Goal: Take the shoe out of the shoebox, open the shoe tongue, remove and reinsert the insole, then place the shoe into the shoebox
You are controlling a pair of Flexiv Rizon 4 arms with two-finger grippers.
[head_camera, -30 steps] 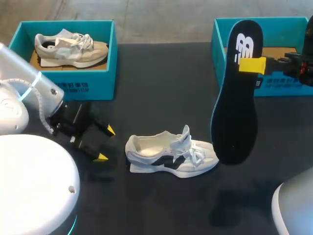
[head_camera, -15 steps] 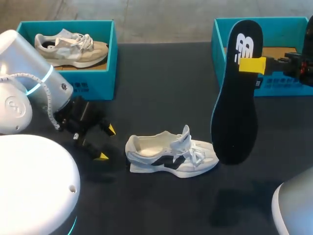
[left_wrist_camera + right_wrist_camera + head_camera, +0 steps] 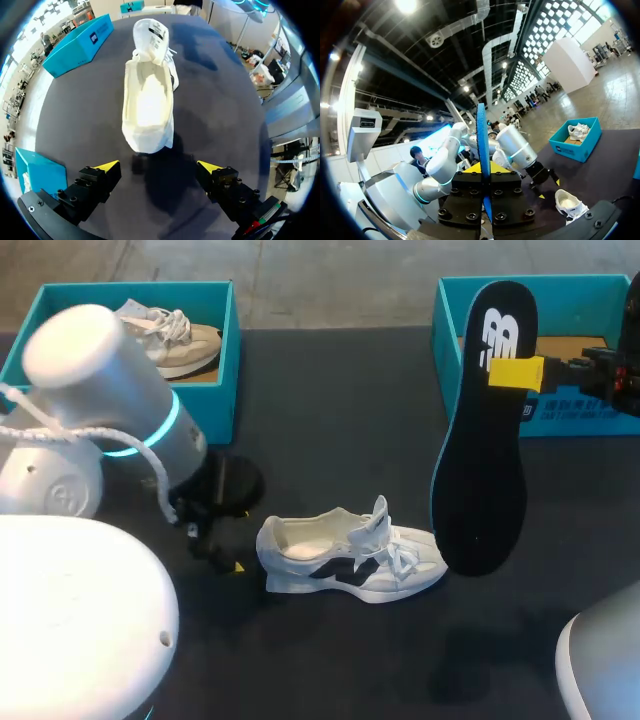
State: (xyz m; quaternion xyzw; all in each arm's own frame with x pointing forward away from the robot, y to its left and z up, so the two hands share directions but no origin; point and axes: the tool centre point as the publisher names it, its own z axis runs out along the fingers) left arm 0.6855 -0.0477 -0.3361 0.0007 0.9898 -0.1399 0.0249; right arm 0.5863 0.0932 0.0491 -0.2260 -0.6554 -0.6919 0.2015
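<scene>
The left arm [image 3: 100, 380] is glossy white and rounded, with a glowing cyan ring [image 3: 165, 425] and a white ribbed cable [image 3: 158, 480]. The left hand [image 3: 157, 167] is black blocks studded with screws, ending in yellow wedge tips. The right hand [image 3: 483, 169] is likewise black, bolted, yellow-tipped

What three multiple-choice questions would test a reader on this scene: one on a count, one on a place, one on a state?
1. How many teal shoeboxes stand on the table? A one; B two; C three.
2. Where does the white shoe lie? A in a shoebox; B on the floor; C on the table.
3. What is the state of the right hand? A shut on the insole; B open; C shut on the white shoe.

Answers:
1 B, one box stands at each far corner of the table.
2 C, it rests on its sole on the dark tabletop, outside both boxes.
3 A, its yellow tips clamp the upright insole from both sides.
</scene>
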